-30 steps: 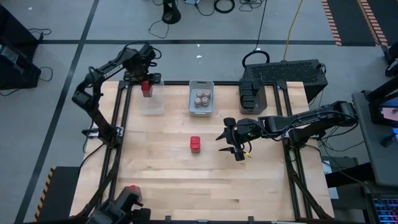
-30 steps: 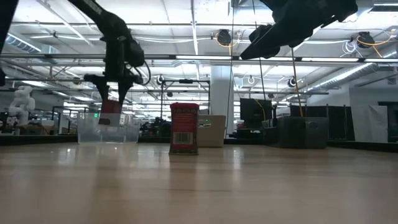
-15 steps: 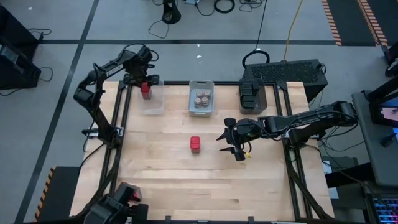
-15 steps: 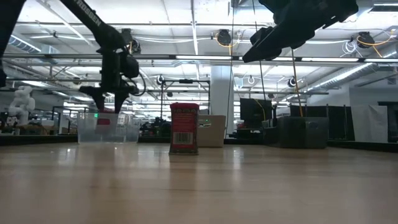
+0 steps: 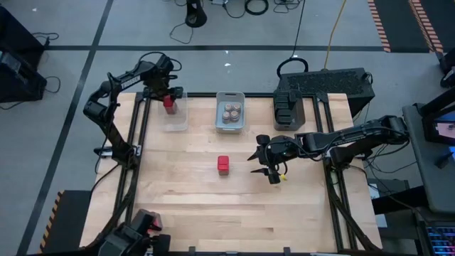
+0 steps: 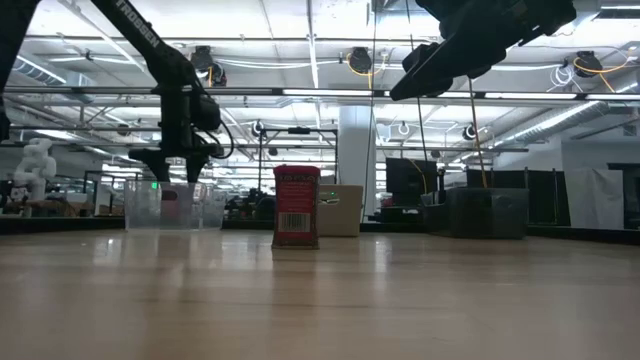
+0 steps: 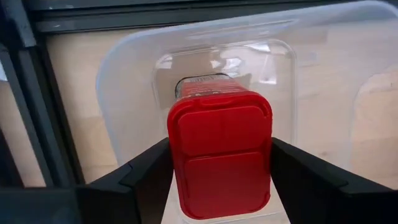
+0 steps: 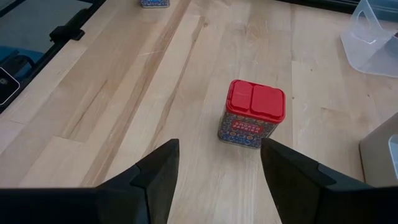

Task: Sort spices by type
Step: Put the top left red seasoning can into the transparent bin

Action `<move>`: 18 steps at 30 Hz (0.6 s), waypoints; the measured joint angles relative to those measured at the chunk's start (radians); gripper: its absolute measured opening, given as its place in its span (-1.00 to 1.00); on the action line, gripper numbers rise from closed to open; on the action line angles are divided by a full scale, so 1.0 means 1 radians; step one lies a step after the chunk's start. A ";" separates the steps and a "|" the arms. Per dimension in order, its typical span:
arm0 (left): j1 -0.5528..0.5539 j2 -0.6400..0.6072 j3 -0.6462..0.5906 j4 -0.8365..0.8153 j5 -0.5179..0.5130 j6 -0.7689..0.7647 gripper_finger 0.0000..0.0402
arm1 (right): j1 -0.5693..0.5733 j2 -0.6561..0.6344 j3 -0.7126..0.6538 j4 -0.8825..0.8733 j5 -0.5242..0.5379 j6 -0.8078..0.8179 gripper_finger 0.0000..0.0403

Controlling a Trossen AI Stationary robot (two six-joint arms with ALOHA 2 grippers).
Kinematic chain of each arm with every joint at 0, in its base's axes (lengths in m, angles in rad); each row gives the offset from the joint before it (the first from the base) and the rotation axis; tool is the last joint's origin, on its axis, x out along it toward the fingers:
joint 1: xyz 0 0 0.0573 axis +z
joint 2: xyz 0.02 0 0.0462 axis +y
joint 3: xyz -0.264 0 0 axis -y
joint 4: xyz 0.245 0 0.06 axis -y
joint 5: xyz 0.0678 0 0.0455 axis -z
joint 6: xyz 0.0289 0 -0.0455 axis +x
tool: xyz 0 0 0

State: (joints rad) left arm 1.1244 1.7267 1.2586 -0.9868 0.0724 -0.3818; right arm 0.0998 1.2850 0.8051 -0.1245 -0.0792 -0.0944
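A red-lidded spice tin [image 7: 221,158] sits between the fingers of my left gripper [image 7: 221,180], inside the clear bin [image 5: 175,121] at the table's far left. My left gripper [image 5: 168,96] is opening around it and reaches down into that bin [image 6: 140,210]. A second red spice tin [image 5: 223,165] stands upright on its base mid-table [image 8: 252,115] [image 6: 296,205]. My right gripper [image 5: 261,165] hovers open just right of it, above the table [image 8: 217,165]. Several round brown-topped jars [image 5: 229,112] sit in the grey bin [image 5: 229,96]. My left gripper is letting go of the red tin at the two long sides of its red lid [image 7: 180,155], one finger [image 7: 146,171] on each side. It comes from above, pointing down. The tin is upright inside the clear bin; whether its base rests on the bin floor I cannot tell.
A dark bin [image 5: 288,108] stands at the table's far right, with dark things inside. The three bins line the far edge. Bare wood [image 5: 213,206] spreads across the near half. Black frame rails run along both table sides.
My left gripper has gone down, carrying the red tin from above the clear bin's rim to inside the bin. It is letting go of the tin. My right gripper and the mid-table tin have kept still.
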 joint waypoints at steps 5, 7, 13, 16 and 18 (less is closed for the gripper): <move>-0.014 0.006 -0.008 -0.022 -0.027 0.029 0.36 | 0.000 0.000 0.000 0.000 0.000 0.000 0.04; -0.021 0.004 -0.007 -0.017 -0.039 0.030 0.39 | 0.000 0.000 0.000 0.001 0.000 0.000 0.04; -0.044 0.004 -0.006 -0.030 -0.155 0.050 0.48 | 0.000 0.000 0.000 0.001 0.000 0.000 0.04; -0.056 0.003 -0.003 -0.050 -0.178 0.059 0.52 | 0.000 0.000 0.000 0.001 0.000 0.000 0.04; -0.064 -0.003 0.006 -0.060 -0.184 0.074 0.52 | 0.000 0.000 0.000 0.001 0.000 0.000 0.04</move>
State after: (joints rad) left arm 1.0604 1.7235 1.2648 -1.0465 -0.1112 -0.3080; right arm 0.1001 1.2850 0.8051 -0.1234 -0.0789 -0.0943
